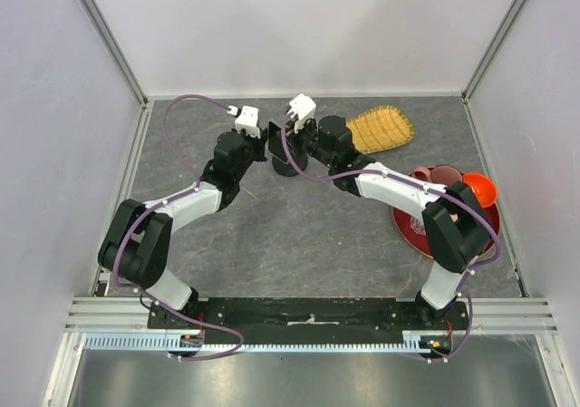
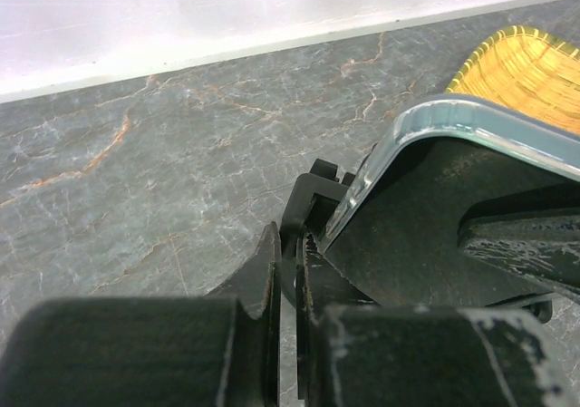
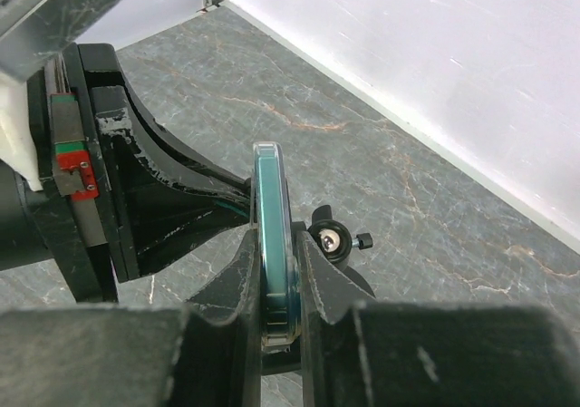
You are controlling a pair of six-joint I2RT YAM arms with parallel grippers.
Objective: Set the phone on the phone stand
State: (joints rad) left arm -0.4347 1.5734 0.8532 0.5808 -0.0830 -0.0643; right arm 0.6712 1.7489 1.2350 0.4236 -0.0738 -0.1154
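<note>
- Right gripper (image 3: pixel 275 255) of mine is clamped on the phone (image 3: pixel 270 185); one finger presses each flat face and the slab stands on edge between them, its glassy rim running up out of the grip.
- My left gripper (image 2: pixel 290 255) has its fingers drawn almost together, with only a thin slit between them. I see nothing held in that slit.
- From the left wrist view, those left fingertips sit just beside the phone's lower edge, with a small black clip of the phone stand (image 1: pixel 288 164) right past them.
- From the right wrist view, my left fingers reach in from the left and meet the phone's dark face.
- In that same view a black joint of the stand, with a silver screw head and a small thumbscrew, shows just right of the phone and behind my right finger.
- I cannot tell whether the phone is seated in the stand's cradle or only close against it.
- From above, both wrists meet at the far middle of the grey marbled table (image 1: pixel 299 235), over the stand's round black base.
- A flat yellow woven basket (image 1: pixel 381 128) lies just right of the stand, near the far wall.
- A red plate (image 1: pixel 410 226) sits at the right edge of the table, well apart from the stand, partly under my right arm.
- An orange-red bowl (image 1: pixel 480 189) and a darker bowl (image 1: pixel 442 173) rest on that plate.
</note>
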